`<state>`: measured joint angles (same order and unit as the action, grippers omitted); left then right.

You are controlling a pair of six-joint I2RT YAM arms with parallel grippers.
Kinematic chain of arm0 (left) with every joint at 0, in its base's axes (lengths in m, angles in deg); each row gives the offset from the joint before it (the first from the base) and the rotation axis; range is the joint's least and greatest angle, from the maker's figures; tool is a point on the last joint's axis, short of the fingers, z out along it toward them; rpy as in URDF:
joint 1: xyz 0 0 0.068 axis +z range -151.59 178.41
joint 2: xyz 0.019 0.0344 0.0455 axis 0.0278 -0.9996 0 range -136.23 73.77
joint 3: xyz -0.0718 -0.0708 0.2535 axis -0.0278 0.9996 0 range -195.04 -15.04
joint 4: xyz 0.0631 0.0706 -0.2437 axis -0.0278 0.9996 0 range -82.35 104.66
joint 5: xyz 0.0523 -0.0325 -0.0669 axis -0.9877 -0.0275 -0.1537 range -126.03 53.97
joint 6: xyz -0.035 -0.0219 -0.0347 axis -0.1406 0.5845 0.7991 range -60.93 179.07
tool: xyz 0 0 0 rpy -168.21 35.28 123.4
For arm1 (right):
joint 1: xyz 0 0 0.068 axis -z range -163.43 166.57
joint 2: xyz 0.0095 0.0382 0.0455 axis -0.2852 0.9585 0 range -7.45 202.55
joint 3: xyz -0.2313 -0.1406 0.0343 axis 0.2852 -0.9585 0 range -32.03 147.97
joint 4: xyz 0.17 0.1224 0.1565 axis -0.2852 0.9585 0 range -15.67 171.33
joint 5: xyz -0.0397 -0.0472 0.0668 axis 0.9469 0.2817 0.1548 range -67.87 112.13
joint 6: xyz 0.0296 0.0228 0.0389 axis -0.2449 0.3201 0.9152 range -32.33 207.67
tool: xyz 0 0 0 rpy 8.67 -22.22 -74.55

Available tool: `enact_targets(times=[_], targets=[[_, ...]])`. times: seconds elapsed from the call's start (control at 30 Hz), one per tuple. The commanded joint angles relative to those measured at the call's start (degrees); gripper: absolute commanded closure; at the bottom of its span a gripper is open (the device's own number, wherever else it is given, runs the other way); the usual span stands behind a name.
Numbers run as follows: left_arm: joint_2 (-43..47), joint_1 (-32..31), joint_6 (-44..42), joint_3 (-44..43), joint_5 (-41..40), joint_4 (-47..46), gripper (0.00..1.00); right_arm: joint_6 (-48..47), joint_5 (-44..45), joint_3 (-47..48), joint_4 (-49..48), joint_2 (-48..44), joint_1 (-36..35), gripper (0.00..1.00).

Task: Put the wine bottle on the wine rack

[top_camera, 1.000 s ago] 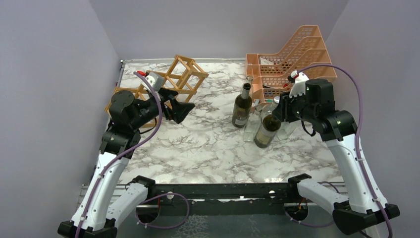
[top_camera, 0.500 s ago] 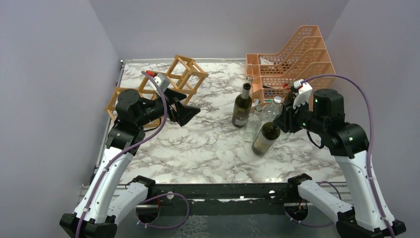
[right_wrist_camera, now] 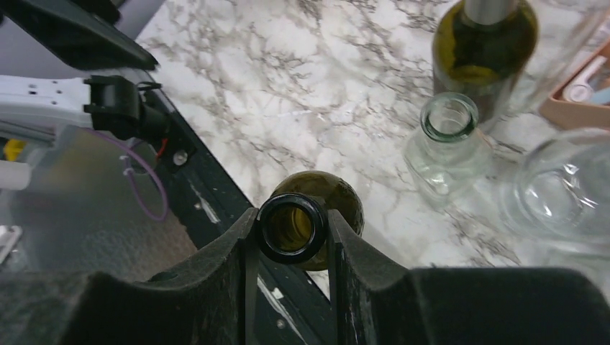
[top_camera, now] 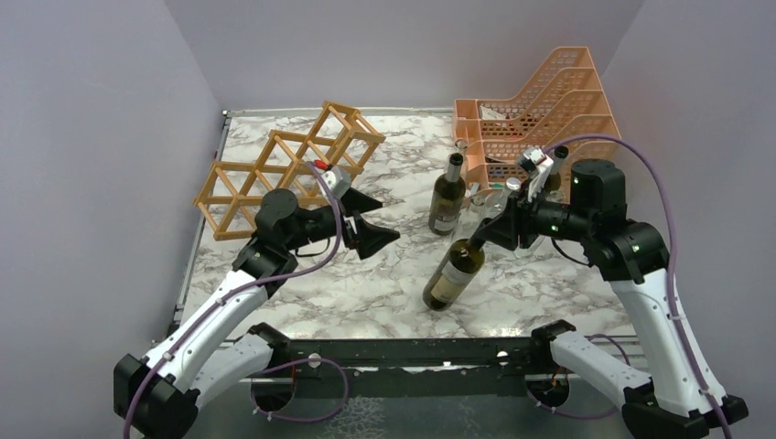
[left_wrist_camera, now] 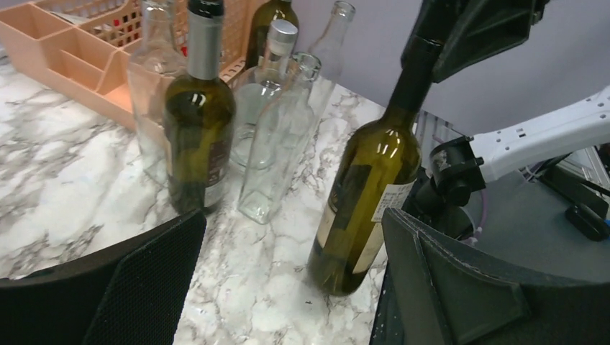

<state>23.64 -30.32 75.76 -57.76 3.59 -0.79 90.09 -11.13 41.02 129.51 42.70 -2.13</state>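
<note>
Right gripper (top_camera: pixel 482 241) of mine is clamped on glass, my left gripper (top_camera: pixel 375 219) gaping wide at centre-left. Wine rack (top_camera: pixel 284 169) stands upper left; orange mesh tray (top_camera: pixel 572 87) upper right holds small items I cannot make out; the wine bottle (top_camera: pixel 450 279), gripped by its neck, tilts lower centre.

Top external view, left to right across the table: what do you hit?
wine rack → left gripper, open → wine bottle tilted in the right gripper → peach mesh tray. Standing bottles left out: they overlap the held one.
</note>
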Motion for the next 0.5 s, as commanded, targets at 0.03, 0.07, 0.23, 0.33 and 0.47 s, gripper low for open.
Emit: enact_targets(times=[0.03,0.07,0.23,0.33,0.47], targets=[[-3.51,-7.33,0.03,5.27,-3.75,-11.46,0.01,7.53,-10.98,-1.74,-17.58,1.0,-0.23,0.99],[-4.45,-9.0,-0.81,6.54,-3.87,-11.98,0.01,8.29,-11.25,-1.86,-19.07,1.37,-0.27,0.99],[-6.46,-14.23,-0.48,11.78,-4.91,-15.51,0.01,10.65,-11.32,-1.93,-23.63,2.65,-0.28,0.99],[-6.43,-15.18,-0.99,13.2,-8.57,-16.31,0.01,11.15,-12.05,-1.4,-24.93,3.41,-0.26,0.99],[-8.48,-15.63,-1.04,13.48,-8.37,-18.28,0.01,12.44,-14.65,-1.21,-27.18,4.42,-0.24,0.99]])
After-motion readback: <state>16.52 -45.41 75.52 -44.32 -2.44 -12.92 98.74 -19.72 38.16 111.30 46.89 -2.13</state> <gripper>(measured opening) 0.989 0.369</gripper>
